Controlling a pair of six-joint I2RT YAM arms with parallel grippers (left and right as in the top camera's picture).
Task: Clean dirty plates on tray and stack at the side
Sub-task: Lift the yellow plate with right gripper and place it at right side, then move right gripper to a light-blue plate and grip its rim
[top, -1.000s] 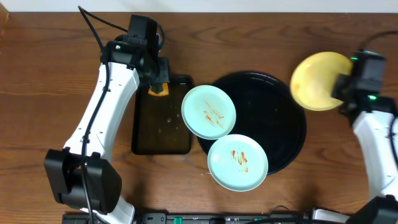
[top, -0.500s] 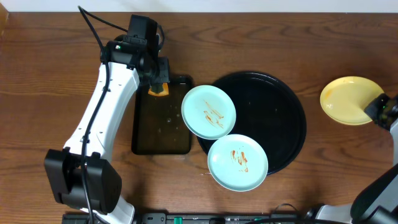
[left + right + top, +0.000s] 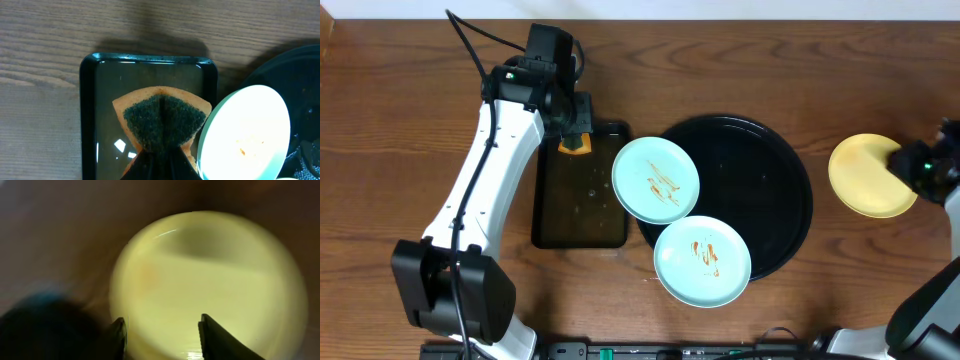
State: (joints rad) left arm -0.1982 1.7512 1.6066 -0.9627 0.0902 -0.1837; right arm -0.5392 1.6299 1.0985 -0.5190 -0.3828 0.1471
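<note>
Two mint-blue plates with orange-brown smears rest on the round black tray (image 3: 770, 190): one (image 3: 655, 180) overhangs its left rim, the other (image 3: 702, 261) its front rim. The yellow plate (image 3: 865, 178) lies on the table right of the tray. My right gripper (image 3: 908, 163) is at that plate's right edge; in the right wrist view the gripper (image 3: 162, 327) is open over the blurred yellow plate (image 3: 210, 275). My left gripper (image 3: 573, 118) is shut on an orange and green sponge (image 3: 162, 117) above the rectangular tray; the sponge also shows overhead (image 3: 575, 146).
A small rectangular black tray (image 3: 548, 215) with a wet glossy bottom lies left of the round tray; its rim shows in the left wrist view (image 3: 87, 125). The nearer mint plate (image 3: 245, 132) overlaps its right rim. Bare wooden table lies around.
The right arm carried the yellow plate from the tray's far right rim out to the right; the plate now lies flat on the table. The left arm and the mint plates have not moved.
</note>
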